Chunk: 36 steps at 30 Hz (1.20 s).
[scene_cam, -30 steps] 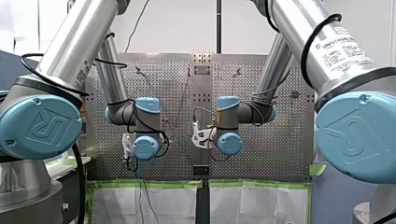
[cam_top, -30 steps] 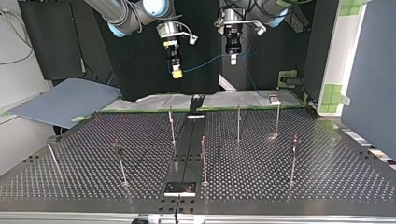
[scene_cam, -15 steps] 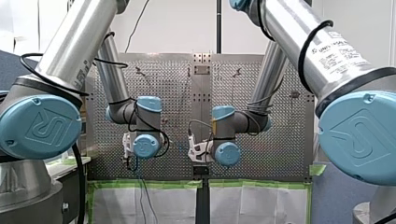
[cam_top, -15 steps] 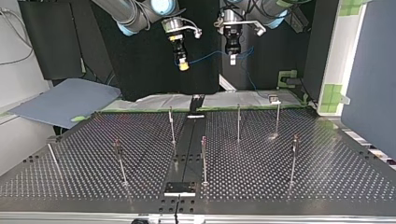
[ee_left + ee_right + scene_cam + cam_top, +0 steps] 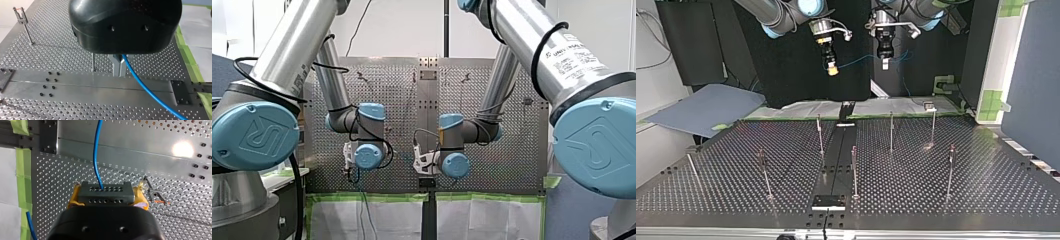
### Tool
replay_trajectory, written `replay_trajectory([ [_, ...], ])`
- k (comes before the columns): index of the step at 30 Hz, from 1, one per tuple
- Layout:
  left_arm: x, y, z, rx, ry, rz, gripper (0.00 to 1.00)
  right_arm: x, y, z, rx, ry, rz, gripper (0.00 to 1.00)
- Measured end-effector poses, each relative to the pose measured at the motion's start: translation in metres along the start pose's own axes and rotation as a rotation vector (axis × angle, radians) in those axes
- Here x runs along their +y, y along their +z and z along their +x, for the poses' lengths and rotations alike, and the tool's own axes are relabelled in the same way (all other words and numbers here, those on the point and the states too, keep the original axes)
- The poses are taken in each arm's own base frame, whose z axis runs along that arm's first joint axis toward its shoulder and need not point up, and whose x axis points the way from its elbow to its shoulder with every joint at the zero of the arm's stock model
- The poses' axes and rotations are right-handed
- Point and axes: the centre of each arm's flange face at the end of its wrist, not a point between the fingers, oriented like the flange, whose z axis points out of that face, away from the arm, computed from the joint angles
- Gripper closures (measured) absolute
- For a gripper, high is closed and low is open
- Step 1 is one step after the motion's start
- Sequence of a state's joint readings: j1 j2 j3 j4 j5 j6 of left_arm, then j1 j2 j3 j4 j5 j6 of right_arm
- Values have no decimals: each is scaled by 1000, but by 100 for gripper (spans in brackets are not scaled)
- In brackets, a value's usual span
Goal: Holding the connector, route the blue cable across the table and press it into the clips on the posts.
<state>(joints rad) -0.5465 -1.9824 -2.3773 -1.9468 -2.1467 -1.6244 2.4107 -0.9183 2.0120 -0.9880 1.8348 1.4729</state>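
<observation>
In the top view, my right gripper (image 5: 833, 71) hangs left of my left gripper (image 5: 885, 64). Both are above the table's (image 5: 961, 190) far side, with the cable (image 5: 856, 60) strung between them. The connector (image 5: 106, 192) sits clamped in my right gripper. The posts (image 5: 854, 170) stand nearer the camera, seemingly well below both.

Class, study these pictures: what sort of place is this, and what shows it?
Probably a robotics lab test bench: my left arm and my right arm hang over a perforated table set with thin clip posts, a blue cable strung between them.
</observation>
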Motion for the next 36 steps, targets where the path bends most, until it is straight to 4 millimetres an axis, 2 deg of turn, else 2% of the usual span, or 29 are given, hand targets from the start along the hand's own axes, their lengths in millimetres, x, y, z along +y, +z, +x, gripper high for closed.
replay_trajectory([
  [21, 1, -4, 3, 6, 10, 0, 100, 2, 3, 3, 3, 0, -5, 100],
  [28, 6, -21, 2, 33, 48, -4, 100, 15, 24, 36, 43, 42, -40, 100],
  [36, 1, -7, -23, 7, 11, -14, 100, 20, 38, 83, 88, 117, -9, 100],
])
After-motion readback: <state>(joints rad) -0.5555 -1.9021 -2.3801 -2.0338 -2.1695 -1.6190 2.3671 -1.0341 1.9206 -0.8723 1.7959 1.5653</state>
